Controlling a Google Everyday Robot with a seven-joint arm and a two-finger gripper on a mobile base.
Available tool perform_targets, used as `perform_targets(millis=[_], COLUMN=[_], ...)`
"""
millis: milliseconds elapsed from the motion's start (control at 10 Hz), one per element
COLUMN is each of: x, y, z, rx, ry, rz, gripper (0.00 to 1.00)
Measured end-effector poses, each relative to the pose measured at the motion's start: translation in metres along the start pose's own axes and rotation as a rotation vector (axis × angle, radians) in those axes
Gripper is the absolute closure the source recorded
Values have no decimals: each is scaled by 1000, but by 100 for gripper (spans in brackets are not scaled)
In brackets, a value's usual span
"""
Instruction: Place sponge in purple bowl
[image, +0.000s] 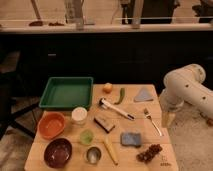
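Wooden table (137, 107), sponge (131, 139) near its front, apart from open, empty pincer (168, 120) alongside.

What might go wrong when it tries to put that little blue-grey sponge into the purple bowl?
1. The hand hangs beside the right edge of the table, while the sponge lies close to the grapes and fork; reaching in, it might nudge them.
2. The purple bowl sits at the opposite front corner; a low carry may clip the metal cup.
3. The brown block nearby might be grabbed by mistake.
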Motion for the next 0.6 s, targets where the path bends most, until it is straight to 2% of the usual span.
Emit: perform_targets(millis=[200,400,600], x=[-13,-27,-34], y=[18,29,36], z=[26,40,52], rx=[-33,-62,-64], ry=[-28,-112,-204], rz=[45,92,118], gripper=[20,20,20])
